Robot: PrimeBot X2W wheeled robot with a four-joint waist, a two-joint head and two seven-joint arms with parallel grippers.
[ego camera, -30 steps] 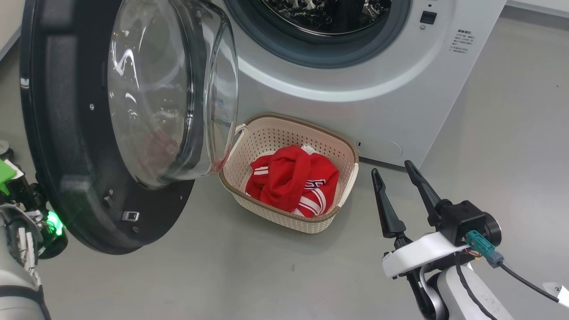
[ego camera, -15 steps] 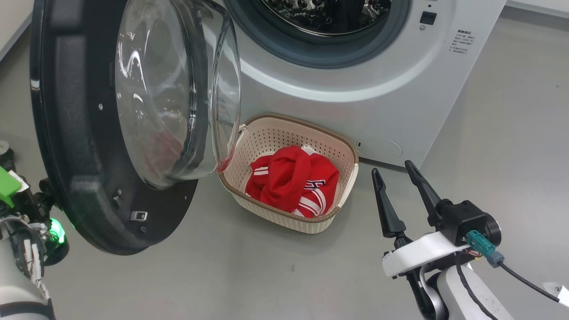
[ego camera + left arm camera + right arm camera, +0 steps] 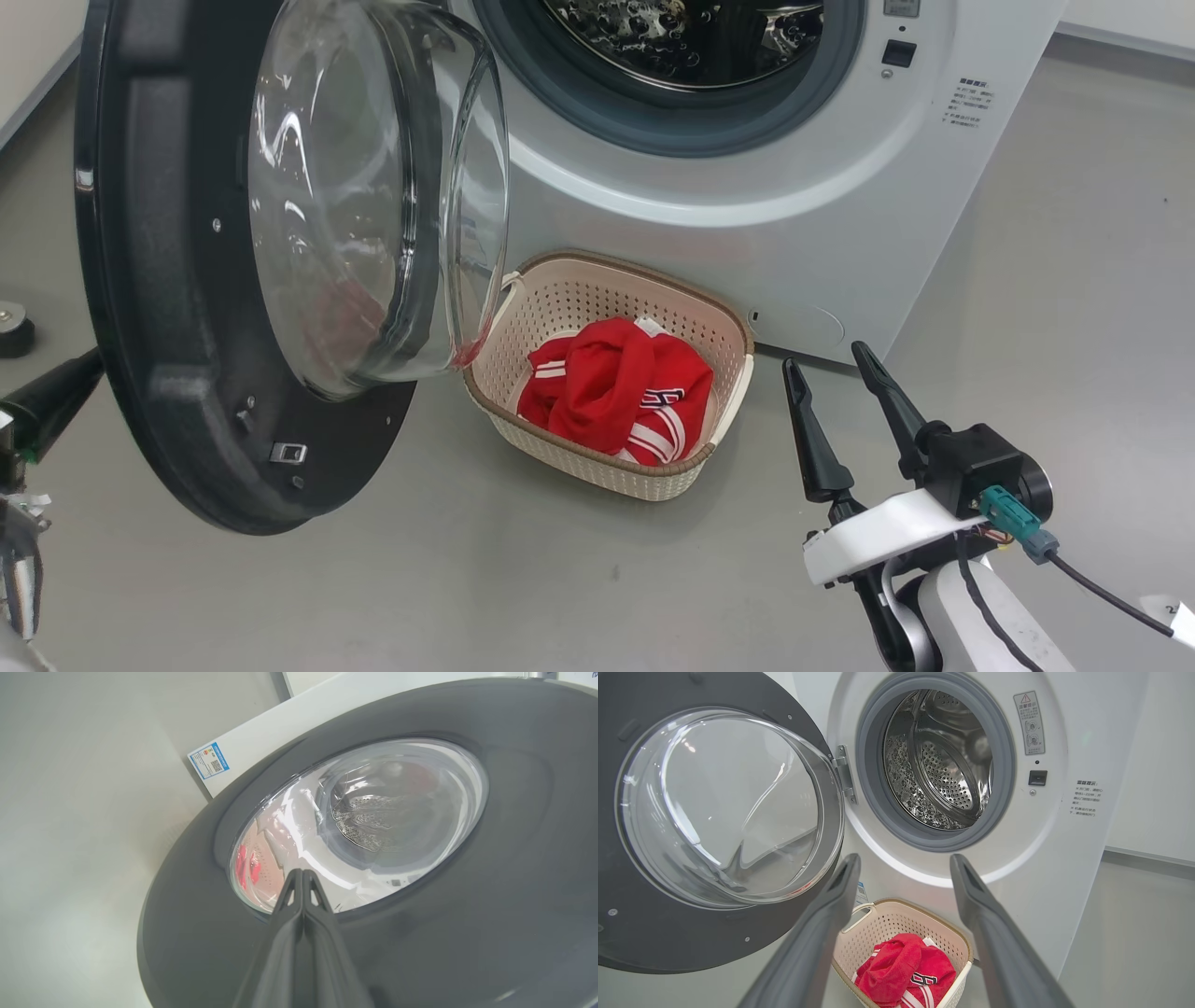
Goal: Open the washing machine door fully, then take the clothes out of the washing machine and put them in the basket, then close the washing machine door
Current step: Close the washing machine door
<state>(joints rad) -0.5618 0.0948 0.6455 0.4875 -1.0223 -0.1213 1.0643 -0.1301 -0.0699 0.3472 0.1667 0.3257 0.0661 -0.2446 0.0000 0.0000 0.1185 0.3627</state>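
1. The left claw (image 3: 302, 873) has its two dark fingers pressed together with nothing between them. It points at the outer face of the washing machine door (image 3: 159, 327), tips by the lower edge of the glass; whether they touch it I cannot tell
2. The right claw (image 3: 823, 357) is spread wide and empty, hanging above the grey floor (image 3: 467, 579) just right of the basket (image 3: 579, 299), fingers aimed toward the washing machine (image 3: 747, 187)
3. The door stands swung out on its hinge (image 3: 845, 772) at the left of the opening, its clear glass bowl (image 3: 355, 187) bulging toward the basket
4. The clothes (image 3: 616, 387), red with white stripes, lie bunched in the basket, which sits on the floor against the washer's front, below the opening
5. The perforated steel drum (image 3: 943, 765) shows through the open mouth, ringed by the grey gasket (image 3: 873, 788)
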